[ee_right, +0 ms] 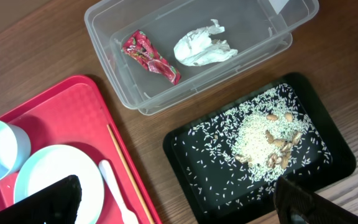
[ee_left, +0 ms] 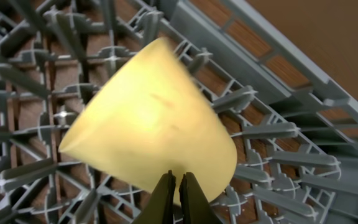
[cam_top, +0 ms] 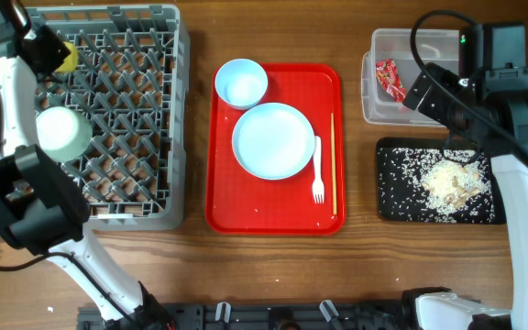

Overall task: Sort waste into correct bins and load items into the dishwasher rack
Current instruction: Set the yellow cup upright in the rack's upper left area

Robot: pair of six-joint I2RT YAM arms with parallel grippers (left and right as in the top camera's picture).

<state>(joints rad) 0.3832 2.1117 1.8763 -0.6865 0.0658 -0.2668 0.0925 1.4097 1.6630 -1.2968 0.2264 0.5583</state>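
Note:
My left gripper is shut on the rim of a yellow cup and holds it over the far left corner of the grey dishwasher rack; the cup shows as a yellow spot in the overhead view. A pale green cup sits in the rack. The red tray holds a light blue bowl, a light blue plate, a white fork and a wooden chopstick. My right gripper is open and empty, above the table near the clear plastic bin and the black tray.
A clear plastic bin at the back right holds a red wrapper and a crumpled white tissue. A black tray in front of it carries scattered rice and nuts. The right arm hangs over both.

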